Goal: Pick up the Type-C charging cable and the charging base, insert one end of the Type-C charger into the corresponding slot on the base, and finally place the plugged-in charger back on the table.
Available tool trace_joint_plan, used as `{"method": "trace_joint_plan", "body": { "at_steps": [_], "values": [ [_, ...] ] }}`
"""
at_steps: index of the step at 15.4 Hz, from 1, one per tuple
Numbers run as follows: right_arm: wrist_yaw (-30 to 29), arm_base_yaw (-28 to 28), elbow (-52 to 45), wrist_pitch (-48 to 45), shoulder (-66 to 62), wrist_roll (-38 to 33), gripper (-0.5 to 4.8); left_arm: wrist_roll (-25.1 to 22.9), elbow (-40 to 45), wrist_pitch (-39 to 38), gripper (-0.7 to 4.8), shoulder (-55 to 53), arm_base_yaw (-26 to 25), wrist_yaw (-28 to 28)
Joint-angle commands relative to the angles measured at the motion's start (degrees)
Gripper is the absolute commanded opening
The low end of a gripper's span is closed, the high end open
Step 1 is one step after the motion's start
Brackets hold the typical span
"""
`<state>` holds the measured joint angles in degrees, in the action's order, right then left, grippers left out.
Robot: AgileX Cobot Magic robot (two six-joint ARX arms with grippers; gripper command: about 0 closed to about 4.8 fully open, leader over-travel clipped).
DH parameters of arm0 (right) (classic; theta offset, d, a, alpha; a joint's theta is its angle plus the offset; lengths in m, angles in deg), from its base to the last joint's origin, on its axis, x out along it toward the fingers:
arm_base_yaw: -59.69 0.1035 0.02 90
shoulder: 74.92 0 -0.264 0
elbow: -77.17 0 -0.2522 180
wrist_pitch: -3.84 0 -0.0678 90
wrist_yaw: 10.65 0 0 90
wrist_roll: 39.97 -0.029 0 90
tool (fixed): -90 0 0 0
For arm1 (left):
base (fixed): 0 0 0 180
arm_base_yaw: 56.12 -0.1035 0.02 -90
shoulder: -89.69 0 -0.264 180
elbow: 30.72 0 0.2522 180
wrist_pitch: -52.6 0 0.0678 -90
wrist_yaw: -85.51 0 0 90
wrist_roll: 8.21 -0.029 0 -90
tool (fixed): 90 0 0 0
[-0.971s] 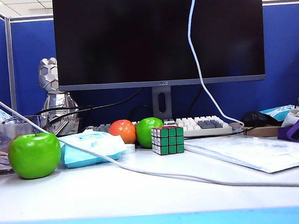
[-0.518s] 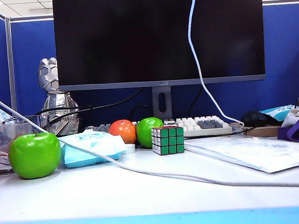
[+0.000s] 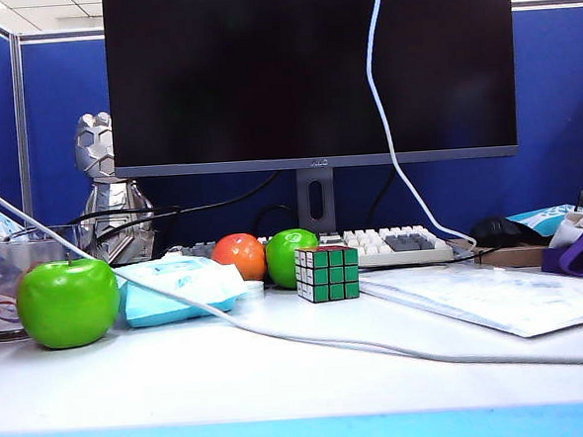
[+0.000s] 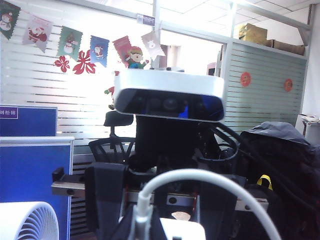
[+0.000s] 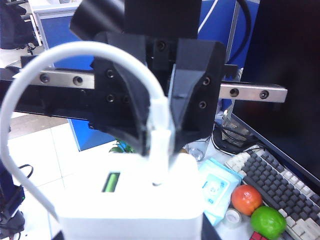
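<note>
- Gripping the plug end of the Type-C charging cable (image 5: 75, 50), the left end effector (image 5: 159, 135) has both fingers pressed on it; the cable arcs away in a loop.
- That plug sits in a slot of the charging base (image 5: 135, 200), a white block with a green light on its face, held in the air above the surface.
- The left end effector is clenched; the left wrist view shows the cable's loop (image 4: 200, 175), a corner of the base (image 4: 182, 230) and the plug end it grips.
- Neither arm appears in the exterior view.
- On the surface (image 3: 232, 381), a long white cord (image 3: 309, 341) crosses nearest the front.
- A green apple (image 3: 67, 302) sits at 9 o'clock from the Rubik's cube (image 3: 327, 273).
- Farthest back, at 12 o'clock from the cube, stands the monitor (image 3: 312, 69).
</note>
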<state>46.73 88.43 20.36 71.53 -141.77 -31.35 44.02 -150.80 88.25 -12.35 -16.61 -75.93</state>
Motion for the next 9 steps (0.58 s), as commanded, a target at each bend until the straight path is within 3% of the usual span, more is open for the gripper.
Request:
{"method": "trace_joint_plan", "body": {
  "at_steps": [1, 9],
  "values": [
    [0.31, -0.11, 0.9, -9.22, 0.37, 0.39, -0.01, -1.49, 0.33, -4.83, -0.06, -0.44, 0.44, -6.99],
    [0.04, -0.13, 0.92, -11.89, 0.44, 0.35, -0.01, -4.04, 0.39, -8.26, -0.06, -0.44, 0.44, -8.31]
  ]
}}
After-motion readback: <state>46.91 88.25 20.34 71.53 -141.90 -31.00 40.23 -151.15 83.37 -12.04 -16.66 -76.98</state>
